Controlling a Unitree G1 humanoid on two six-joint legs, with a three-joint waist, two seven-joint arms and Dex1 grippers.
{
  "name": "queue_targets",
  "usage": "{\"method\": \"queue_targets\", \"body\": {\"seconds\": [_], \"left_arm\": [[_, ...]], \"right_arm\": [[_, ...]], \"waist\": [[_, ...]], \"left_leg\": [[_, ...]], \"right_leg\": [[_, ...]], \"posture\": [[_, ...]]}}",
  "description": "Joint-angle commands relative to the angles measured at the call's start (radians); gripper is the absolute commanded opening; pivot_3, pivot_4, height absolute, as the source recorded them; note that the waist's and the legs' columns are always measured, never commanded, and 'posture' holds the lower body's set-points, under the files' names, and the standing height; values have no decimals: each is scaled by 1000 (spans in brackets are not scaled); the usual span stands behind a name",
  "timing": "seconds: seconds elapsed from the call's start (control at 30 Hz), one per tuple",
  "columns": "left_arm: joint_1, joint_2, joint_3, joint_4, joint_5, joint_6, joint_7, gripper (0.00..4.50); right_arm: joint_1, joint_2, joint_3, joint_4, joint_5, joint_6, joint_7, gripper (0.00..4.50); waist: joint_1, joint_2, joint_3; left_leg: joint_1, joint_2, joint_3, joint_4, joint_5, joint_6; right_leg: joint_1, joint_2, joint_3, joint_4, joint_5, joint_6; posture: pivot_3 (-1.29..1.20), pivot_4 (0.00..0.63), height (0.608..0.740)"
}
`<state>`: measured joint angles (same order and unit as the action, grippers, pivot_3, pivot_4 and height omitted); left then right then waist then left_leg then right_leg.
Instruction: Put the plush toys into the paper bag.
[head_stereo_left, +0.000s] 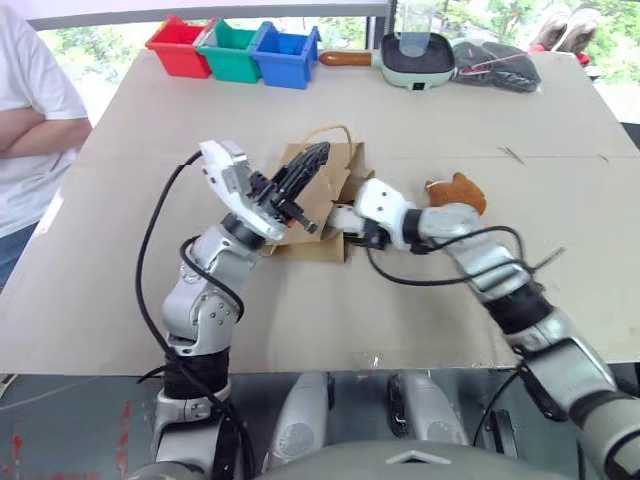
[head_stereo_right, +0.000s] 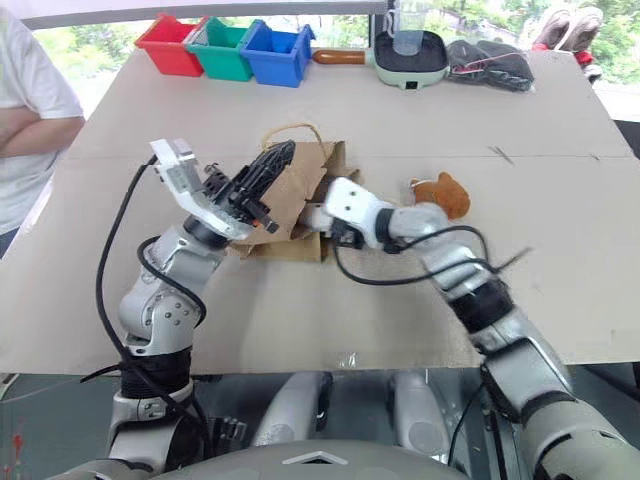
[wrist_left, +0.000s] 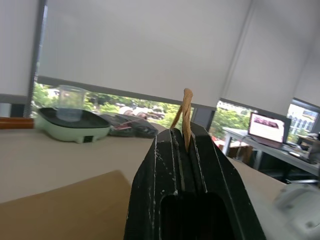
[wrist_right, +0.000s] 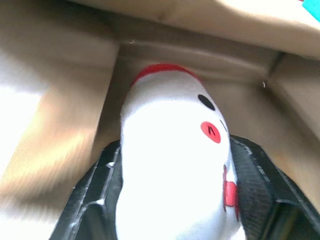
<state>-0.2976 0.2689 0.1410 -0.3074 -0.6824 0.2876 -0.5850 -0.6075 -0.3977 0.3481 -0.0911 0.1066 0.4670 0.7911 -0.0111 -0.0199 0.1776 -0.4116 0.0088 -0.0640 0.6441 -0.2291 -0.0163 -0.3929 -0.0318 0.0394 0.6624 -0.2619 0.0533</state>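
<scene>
1. Setting: a beige tabletop (head_stereo_left: 330, 320) before bright windows. A person in a white shirt (head_stereo_left: 25, 110) stands at its left edge.
2. Far edge, left to right: red bin (head_stereo_left: 178, 46), green bin (head_stereo_left: 230, 52), blue bin (head_stereo_left: 285, 55), a pale green pan (head_stereo_left: 417, 62) carrying a clear cup (head_stereo_left: 414, 30), and a dark bundle (head_stereo_left: 495, 66).
3. Left tool (head_stereo_left: 300, 170): raised above the tabletop, angled upward. Its black fingers are closed on the twisted cord handle (wrist_left: 186, 112) of the paper bag (head_stereo_left: 325, 215).
4. Paper bag: lies at mid-tabletop, between the two arms, mouth facing the right arm.
5. Right tool (wrist_right: 175, 200): inserted at the bag mouth. Its fingers (wrist_right: 95, 190) are closed on the white plush toy (wrist_right: 172, 165). The toy's red-banded end points into the bag interior.
6. Brown plush toy (head_stereo_left: 458, 190): rests on the tabletop just behind the right forearm, outside the bag, to its right.
</scene>
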Motion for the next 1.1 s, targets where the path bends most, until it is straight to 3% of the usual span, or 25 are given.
{"method": "queue_targets", "body": {"seconds": [0.03,0.17,0.4,0.53,0.63,0.67,0.73,0.83,0.97,1.1], "left_arm": [[2,-9,-1,-46,6,-32,4,0],[-3,-24,3,-44,7,-43,15,0],[-27,-28,-9,-18,12,-48,-4,0],[-60,-21,-3,8,25,-58,-6,0],[-66,-16,6,8,29,-61,-2,0],[-64,-15,8,6,30,-60,-1,0],[-58,-13,13,1,29,-59,1,0],[-52,-12,22,-14,18,-50,9,0],[-57,-16,11,-30,3,-38,8,0],[-58,-7,-11,-30,14,-36,-7,0]], "right_arm": [[55,-67,-168,-267,117,195,-13,2666],[108,-160,-294,-284,105,311,-87,2666],[64,-133,-262,-115,93,207,-85,2666],[37,-91,-204,-119,103,195,-65,1562],[58,-101,-149,-109,62,163,-60,155],[63,-104,-145,-109,58,157,-62,71],[72,-113,-149,-130,66,162,-54,71],[75,-82,-223,-241,209,218,-9,71],[55,-38,-170,-236,198,196,-31,71],[1,121,-104,-81,163,118,-84,71]], "waist": [[-4,0,0],[-3,0,0],[-7,0,0],[-6,0,0],[-4,0,0],[-2,0,0],[-1,0,0],[-2,0,0],[-8,0,0],[-10,0,0]], "left_leg": [[-4,0,0,1,0,0],[-3,0,1,2,0,0],[-3,1,3,3,0,0],[-3,1,3,3,0,0],[-3,1,2,3,0,0],[-3,1,2,3,0,0],[-4,0,2,3,0,0],[-4,0,2,3,0,0],[-3,1,2,3,0,0],[-2,2,2,3,0,0]], "right_leg": [[-4,0,0,1,0,0],[-3,1,0,1,0,0],[-3,2,2,1,0,0],[-3,2,2,1,0,0],[-3,2,1,1,0,0],[-3,2,1,1,0,0],[-3,2,1,0,0,0],[-3,1,1,1,0,0],[-3,3,1,1,0,0],[-3,4,2,2,0,0]], "posture": [[0,150,740],[0,150,740],[0,150,740],[0,150,740],[0,150,740],[0,150,740],[0,150,740],[0,150,740],[0,150,740],[0,150,740]]}}
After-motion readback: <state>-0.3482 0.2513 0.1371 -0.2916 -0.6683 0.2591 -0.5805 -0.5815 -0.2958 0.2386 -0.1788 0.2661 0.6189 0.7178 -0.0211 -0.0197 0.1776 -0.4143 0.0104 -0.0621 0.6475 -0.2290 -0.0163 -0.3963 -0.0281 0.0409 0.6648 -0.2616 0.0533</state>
